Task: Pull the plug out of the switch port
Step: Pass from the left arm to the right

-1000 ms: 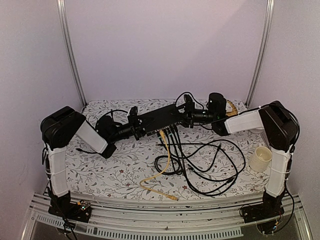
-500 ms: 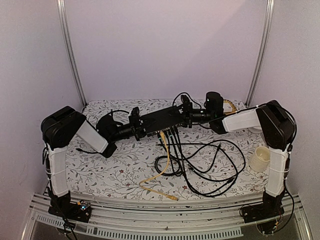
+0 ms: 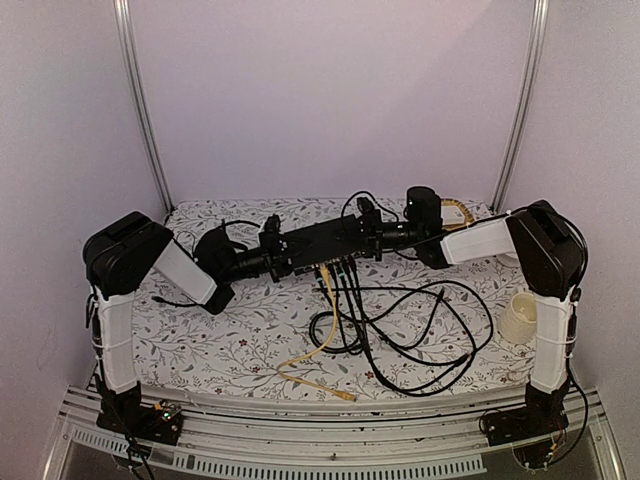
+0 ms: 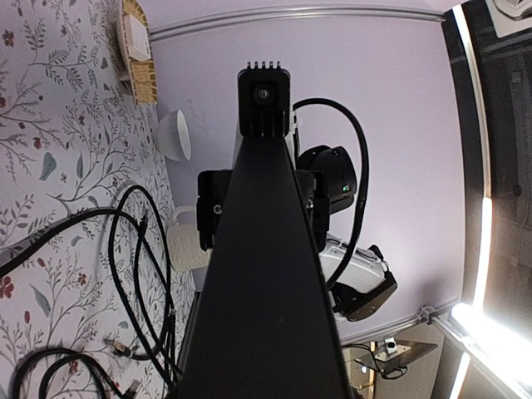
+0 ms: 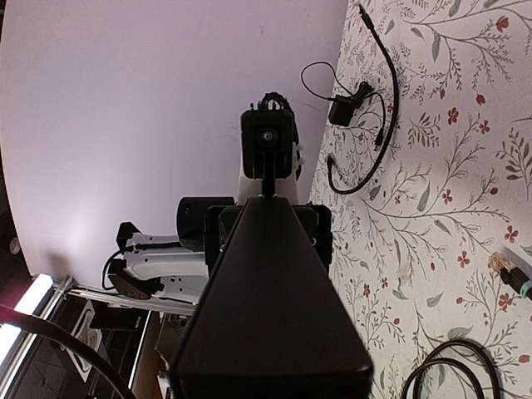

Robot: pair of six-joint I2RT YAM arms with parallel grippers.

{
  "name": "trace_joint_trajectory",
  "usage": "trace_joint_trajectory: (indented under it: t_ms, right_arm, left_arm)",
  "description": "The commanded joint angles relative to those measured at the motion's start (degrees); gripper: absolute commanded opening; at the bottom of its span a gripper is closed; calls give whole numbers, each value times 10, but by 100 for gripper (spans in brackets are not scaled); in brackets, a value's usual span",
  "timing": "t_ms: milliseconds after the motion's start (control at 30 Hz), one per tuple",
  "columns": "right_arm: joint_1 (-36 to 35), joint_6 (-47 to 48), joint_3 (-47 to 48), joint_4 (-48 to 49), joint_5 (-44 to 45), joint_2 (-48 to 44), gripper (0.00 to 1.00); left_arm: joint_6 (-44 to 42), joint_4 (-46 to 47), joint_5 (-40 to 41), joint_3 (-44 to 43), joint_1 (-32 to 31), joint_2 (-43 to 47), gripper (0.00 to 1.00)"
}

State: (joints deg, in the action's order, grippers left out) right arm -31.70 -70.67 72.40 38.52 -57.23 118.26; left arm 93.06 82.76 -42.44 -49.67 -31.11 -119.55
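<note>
Top view: the right pincer (image 3: 372, 237) has shifted left and clenched onto the switch (image 3: 320, 240), held above the table (image 3: 230, 330) with the left pincer (image 3: 278, 255) grasping its other end. Wrist views: the switch spans between both pincers.

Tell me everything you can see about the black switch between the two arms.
The switch is a flat, matte black rectangular box at the far part of the floral table. The left claw clamps one short end, the right claw the other. Several black cables and one yellow cable hang from ports on its near long edge.
</note>
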Motion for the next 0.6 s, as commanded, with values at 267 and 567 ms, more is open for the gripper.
trace_joint_trajectory:
  t_ms: [267, 567]
  right_arm:
    - [-10, -66, -25, 105, 37, -12, 2]
    - [-9, -81, 13, 108, 67, 3, 2]
  left_arm:
    - [26, 101, 37, 60, 25, 13, 62]
    - [7, 115, 24, 111, 31, 32, 98]
